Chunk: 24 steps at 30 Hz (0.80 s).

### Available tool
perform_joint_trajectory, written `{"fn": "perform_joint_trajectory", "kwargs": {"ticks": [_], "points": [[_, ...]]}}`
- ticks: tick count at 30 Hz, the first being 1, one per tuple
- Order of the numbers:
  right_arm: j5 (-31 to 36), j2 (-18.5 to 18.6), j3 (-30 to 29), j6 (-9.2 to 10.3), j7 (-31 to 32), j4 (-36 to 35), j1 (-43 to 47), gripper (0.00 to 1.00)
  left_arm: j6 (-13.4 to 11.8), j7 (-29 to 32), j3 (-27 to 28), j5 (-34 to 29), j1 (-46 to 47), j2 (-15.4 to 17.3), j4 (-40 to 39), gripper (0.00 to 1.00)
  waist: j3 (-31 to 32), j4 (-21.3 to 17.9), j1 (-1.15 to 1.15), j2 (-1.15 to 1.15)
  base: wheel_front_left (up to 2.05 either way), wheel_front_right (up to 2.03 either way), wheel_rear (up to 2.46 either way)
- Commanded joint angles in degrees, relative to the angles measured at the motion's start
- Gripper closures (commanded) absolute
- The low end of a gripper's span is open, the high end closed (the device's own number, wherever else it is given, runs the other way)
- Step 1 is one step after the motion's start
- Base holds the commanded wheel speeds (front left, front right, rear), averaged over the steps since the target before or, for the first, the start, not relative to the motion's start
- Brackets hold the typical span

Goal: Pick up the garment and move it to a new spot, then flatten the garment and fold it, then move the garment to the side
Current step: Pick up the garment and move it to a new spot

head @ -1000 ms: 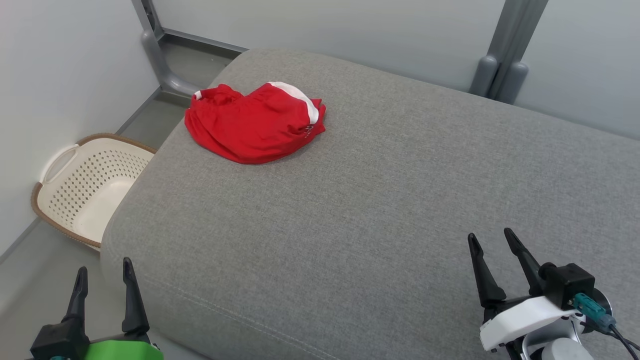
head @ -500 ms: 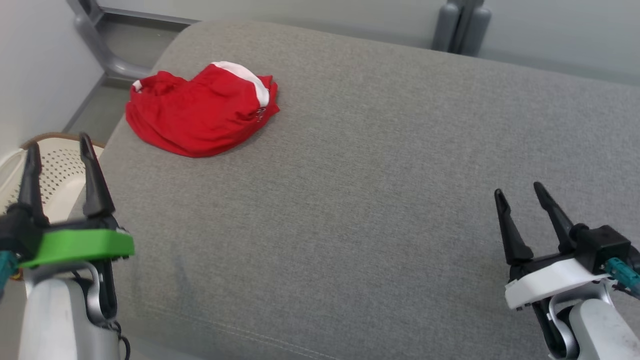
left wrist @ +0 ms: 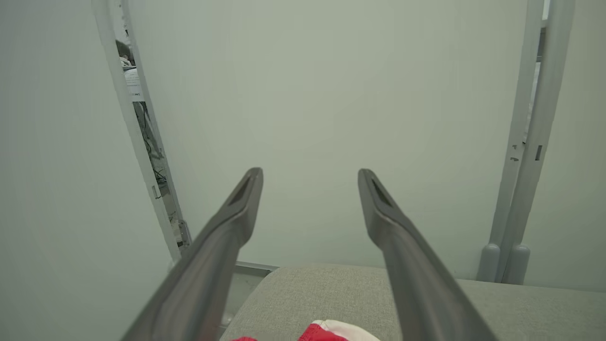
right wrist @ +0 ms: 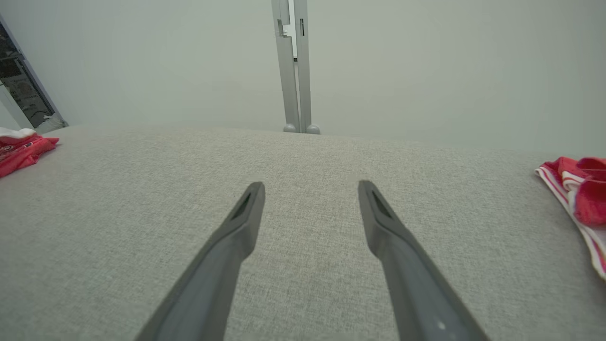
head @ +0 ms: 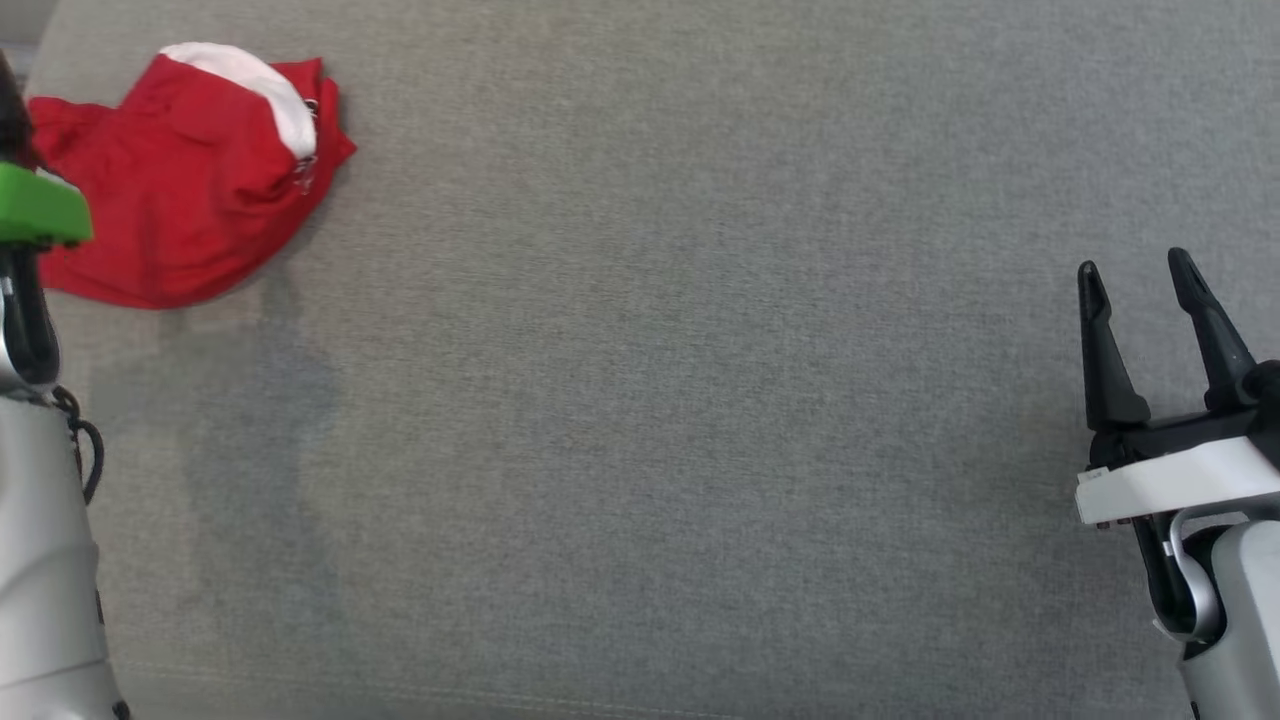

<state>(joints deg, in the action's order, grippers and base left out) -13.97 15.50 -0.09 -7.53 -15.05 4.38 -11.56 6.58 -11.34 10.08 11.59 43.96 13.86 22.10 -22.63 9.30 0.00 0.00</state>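
Our left gripper [left wrist: 310, 176] and right gripper [head: 1135, 268] have their fingers wide apart and hold nothing, ready to grab. The garment [head: 180, 185] lies bunched on the sofa [head: 700, 400], near our left gripper.

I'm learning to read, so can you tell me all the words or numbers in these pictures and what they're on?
No text can be read.
Red garment: a small mark by its white band, too blurred to read.
Paper behind the wall gap: too small to read.
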Motion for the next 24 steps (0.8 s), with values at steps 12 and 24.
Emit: {"fn": "perform_joint_trajectory", "kwargs": {"ticks": [12,24], "points": [[0.5,-0.7,-0.6,0.09,-0.2,-1.3,-2.9,0.00,0.9,13.9,-3.4,3.6,6.7,5.4,18.5,0.00,-8.4,-9.7,0.00,0.00,0.00,0.00,0.00],[0.9,-1.0,-0.6,0.09,-0.2,-1.4,-3.2,0.00,0.7,29.2,-4.5,8.1,4.8,6.1,27.2,0.99,-8.2,-9.9,0.00,0.00,0.00,0.00,0.00]]}}
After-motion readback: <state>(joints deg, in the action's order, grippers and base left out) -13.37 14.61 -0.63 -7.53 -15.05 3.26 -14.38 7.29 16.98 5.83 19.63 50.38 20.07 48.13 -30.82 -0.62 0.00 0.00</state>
